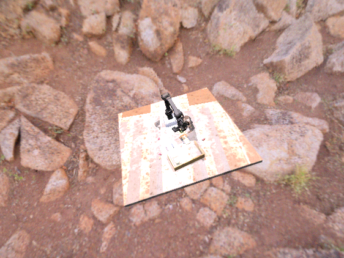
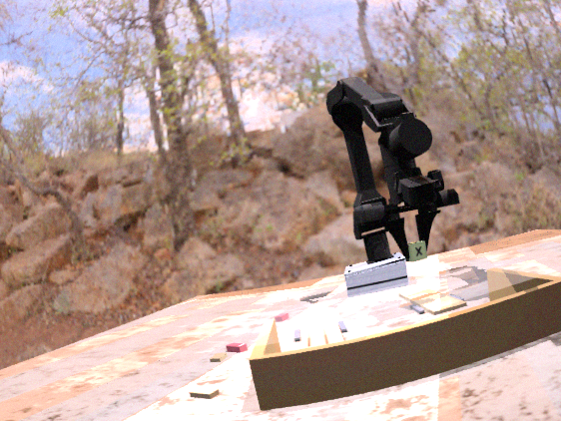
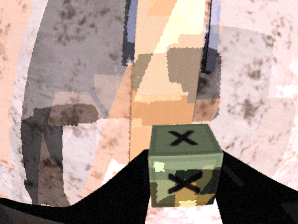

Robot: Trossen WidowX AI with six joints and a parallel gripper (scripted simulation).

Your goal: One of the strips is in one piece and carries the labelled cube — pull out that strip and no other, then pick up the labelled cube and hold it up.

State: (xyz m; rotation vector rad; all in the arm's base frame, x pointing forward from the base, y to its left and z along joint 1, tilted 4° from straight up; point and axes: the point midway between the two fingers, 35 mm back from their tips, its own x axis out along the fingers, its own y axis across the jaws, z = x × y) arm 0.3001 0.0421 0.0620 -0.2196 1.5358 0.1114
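End effector [image 2: 413, 242] clamped on green X-marked cube [image 2: 417, 250], cube clear above tan strip [image 3: 162, 63] and worktop [image 2: 125, 349]. Final step: hold-up. Next: keep grip firm, hold height steady.

Only mark readable: a black "X" on two faces of the green cube [image 3: 185, 165], just above the tan strip [image 3: 162, 63].

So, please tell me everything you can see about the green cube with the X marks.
The labelled cube is small, olive green and mottled, with a black X on each of the two faces that show. The hand is shut on it, one dark finger on each side. In the exterior view it hangs upright above the tan strip, touching only the fingers.
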